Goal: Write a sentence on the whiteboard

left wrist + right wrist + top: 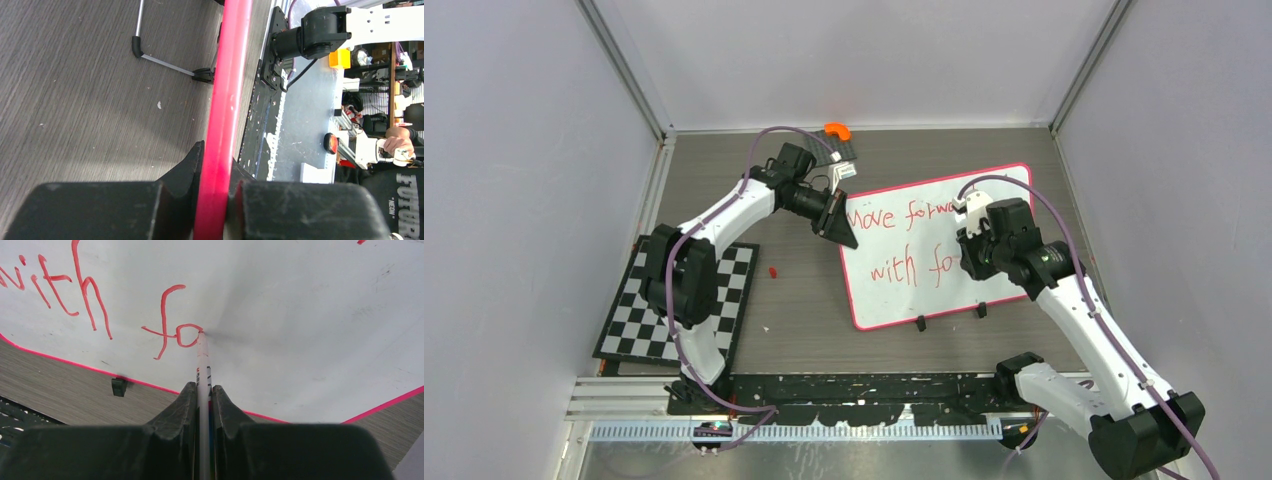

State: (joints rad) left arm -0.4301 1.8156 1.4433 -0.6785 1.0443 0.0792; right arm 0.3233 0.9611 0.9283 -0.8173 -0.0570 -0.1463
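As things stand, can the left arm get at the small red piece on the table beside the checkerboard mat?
Probably not yet: the left hand is shut on the rim of the whiteboard and must let go first. The small red piece itself lies uncovered nearby.

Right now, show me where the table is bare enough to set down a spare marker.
Bare wood lies between the checkerboard mat and the whiteboard, apart from a small red piece; also the strip between the whiteboard's near edge and the black base rail. Crowded: the whiteboard itself, left fingers clamping its rim, right fingers holding the marker on it.
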